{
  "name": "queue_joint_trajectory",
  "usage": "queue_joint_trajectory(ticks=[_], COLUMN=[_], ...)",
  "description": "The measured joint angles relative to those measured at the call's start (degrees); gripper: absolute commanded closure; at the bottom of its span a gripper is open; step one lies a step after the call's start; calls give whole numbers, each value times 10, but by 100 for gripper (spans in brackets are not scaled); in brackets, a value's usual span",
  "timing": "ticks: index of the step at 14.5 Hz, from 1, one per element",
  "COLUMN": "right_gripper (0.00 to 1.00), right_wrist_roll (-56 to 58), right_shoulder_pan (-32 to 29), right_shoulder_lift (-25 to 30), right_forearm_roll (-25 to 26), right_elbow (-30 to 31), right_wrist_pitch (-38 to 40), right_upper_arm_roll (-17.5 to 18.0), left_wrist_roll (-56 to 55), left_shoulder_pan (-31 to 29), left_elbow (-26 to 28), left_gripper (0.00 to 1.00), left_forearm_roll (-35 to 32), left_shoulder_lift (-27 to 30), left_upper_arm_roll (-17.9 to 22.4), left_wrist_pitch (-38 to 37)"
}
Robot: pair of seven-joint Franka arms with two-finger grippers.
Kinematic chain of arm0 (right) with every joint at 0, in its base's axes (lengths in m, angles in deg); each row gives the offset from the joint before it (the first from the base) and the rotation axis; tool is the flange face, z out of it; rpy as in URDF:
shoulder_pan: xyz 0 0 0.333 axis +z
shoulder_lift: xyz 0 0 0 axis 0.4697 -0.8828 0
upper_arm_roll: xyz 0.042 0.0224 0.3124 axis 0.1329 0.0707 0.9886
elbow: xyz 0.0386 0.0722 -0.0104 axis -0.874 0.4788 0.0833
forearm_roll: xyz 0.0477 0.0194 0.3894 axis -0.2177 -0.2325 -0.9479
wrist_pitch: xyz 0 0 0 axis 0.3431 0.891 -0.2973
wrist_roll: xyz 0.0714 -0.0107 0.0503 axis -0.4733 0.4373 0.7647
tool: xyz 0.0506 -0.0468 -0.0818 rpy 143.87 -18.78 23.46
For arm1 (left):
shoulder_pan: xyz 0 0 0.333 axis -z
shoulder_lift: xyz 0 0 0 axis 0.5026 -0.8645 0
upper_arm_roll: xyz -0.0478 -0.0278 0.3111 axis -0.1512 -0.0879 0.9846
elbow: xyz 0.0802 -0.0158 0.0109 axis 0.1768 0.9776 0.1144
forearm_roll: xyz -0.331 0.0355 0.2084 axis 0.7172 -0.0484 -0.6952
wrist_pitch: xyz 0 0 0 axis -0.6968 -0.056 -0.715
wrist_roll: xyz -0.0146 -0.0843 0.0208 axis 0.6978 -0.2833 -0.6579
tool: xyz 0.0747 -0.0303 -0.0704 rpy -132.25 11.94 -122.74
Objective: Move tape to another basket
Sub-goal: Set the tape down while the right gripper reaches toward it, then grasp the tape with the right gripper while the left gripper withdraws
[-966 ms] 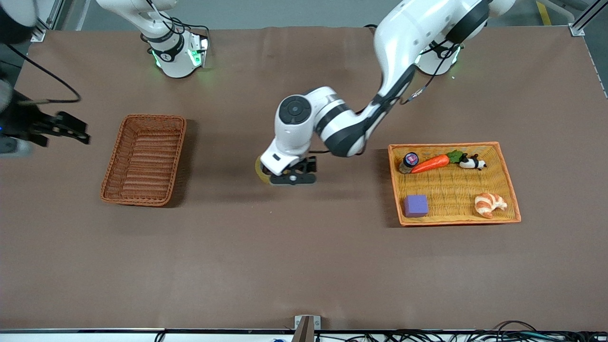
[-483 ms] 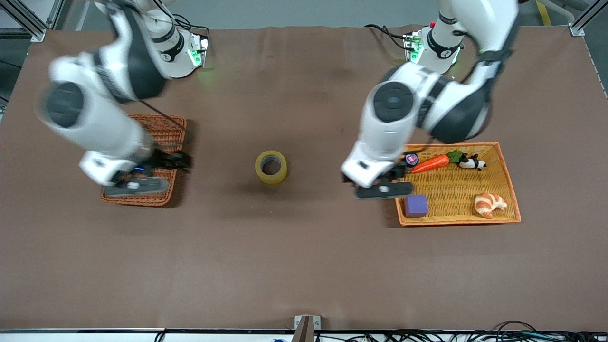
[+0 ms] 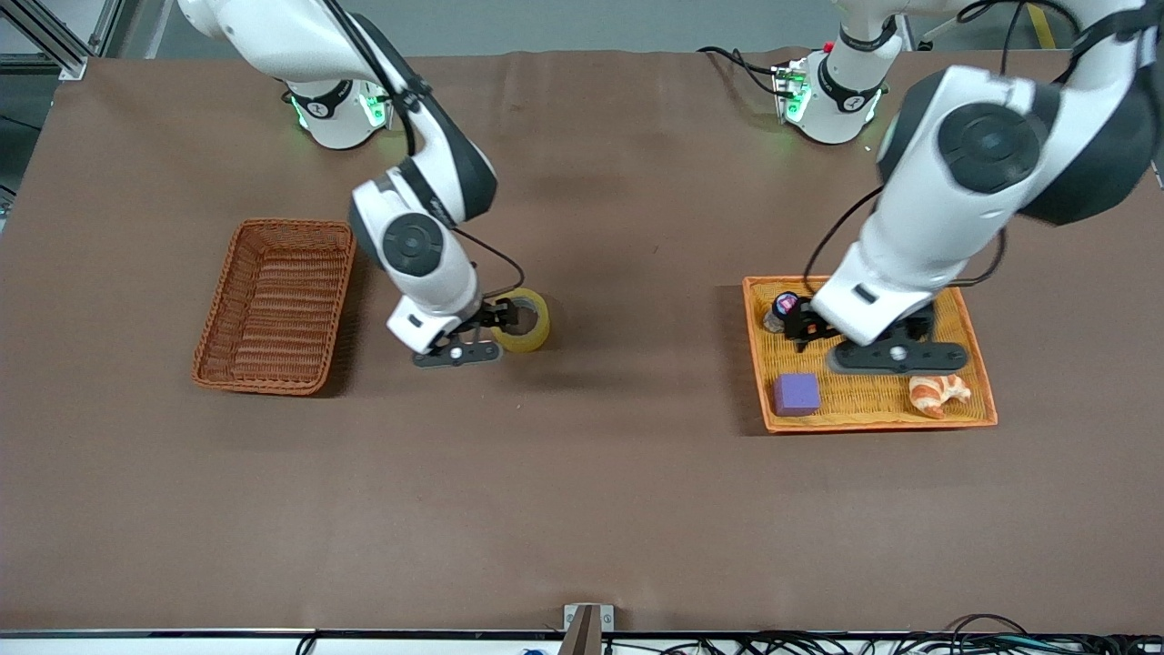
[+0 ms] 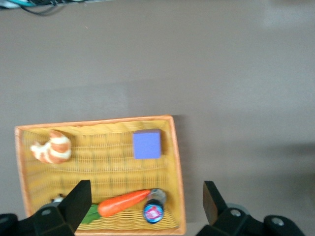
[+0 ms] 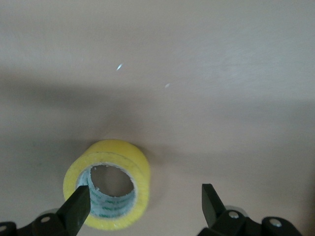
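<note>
1. Reddish-brown wicker basket (image 3: pixel 275 306): empty target toward the right arm's end.
2. Right gripper (image 3: pixel 487 329) low over the tape (image 3: pixel 522 319), fingers spread; worth centring so one finger enters the core, then closing on the wall.
3. Left gripper (image 3: pixel 850 344) still moving, open, above the orange-yellow basket (image 3: pixel 975 338).

Even, bright overhead light. Soft shadows on tabletop (image 3: pixel 582 473) beside arms and baskets. Front view sharp. Right wrist view washed out, two small glare specks; left wrist view slightly soft.
</note>
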Motion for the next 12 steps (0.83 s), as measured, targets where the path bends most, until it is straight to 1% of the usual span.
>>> queue_joint_trajectory(ticks=[2, 4, 6, 9, 10, 12], right_gripper=[0, 0, 0, 0, 0, 0], right_wrist_roll=[0, 0, 0, 0, 0, 0], right_shoulder_pan=[11, 17, 23, 34, 37, 40], right_shoulder_lift=[-20, -29, -30, -30, -30, -34], right_forearm_roll=[0, 0, 1, 1, 1, 1], right_elbow=[17, 55, 86, 95, 95, 97], right_wrist_pitch=[-41, -99, -140, -147, -147, -149], right_upper_arm_roll=[0, 0, 1, 1, 1, 1], left_wrist_roll=[20, 53, 107, 175, 193, 208], left_shoulder_pan=[-31, -52, -53, -30, -26, -25], left_elbow=[14, 22, 25, 34, 40, 49], left_gripper=[0, 0, 0, 0, 0, 0], left_forearm_roll=[43, 82, 109, 118, 118, 118], left_shoulder_lift=[26, 42, 59, 96, 108, 127], left_upper_arm_roll=[3, 25, 70, 151, 167, 177], left_wrist_pitch=[-1, -4, -22, -54, -57, -62])
